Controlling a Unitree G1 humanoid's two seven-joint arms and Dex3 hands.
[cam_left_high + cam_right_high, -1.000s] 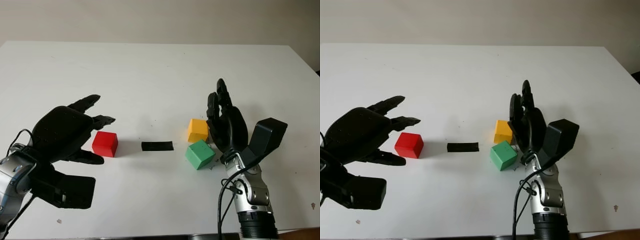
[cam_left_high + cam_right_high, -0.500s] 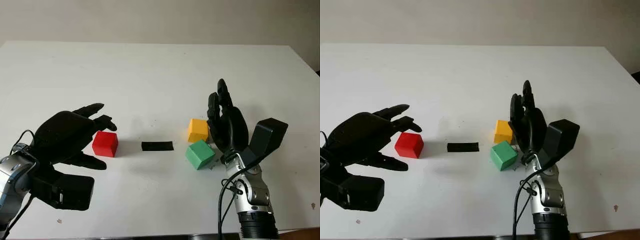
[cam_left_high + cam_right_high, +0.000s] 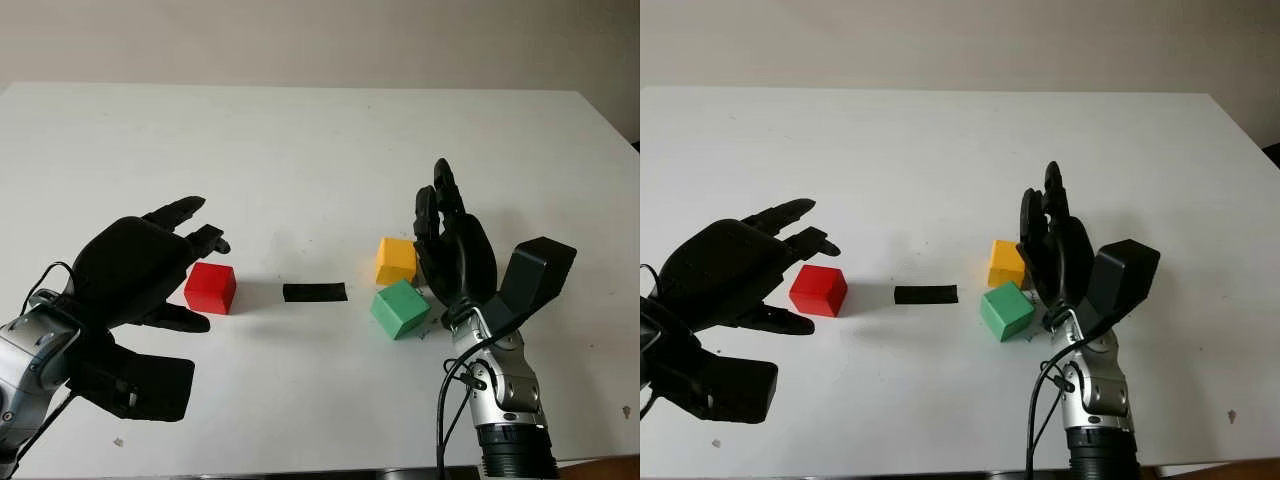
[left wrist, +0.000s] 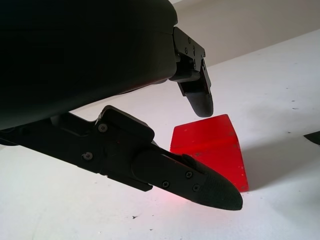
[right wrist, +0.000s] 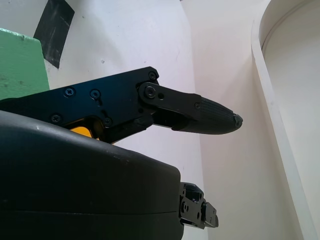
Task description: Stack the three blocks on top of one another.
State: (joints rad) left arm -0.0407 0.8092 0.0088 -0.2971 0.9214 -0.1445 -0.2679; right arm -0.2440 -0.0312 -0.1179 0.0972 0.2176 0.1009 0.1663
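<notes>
Cables trail off the picture's lower edge beside the left arm, whose wrist is cut off at the corner. The left robot hand [image 3: 135, 272] hovers open over the white table [image 3: 300, 150], holding nothing; its thumb reaches by the near side and its fingers past the far side of the red block [image 3: 210, 287], and whether any of them touches it cannot be told. The wrist view shows one fingertip above the block and another in front of it, covering its lower corner. Just right of the block lies a black tape strip [image 3: 315, 292]. Further right sit the yellow block [image 3: 396, 259] and, nearer the robot, the green block [image 3: 400, 308], close together. The right robot hand [image 3: 452, 245] stands open and upright just beside them, empty, hiding the yellow block's right edge.
</notes>
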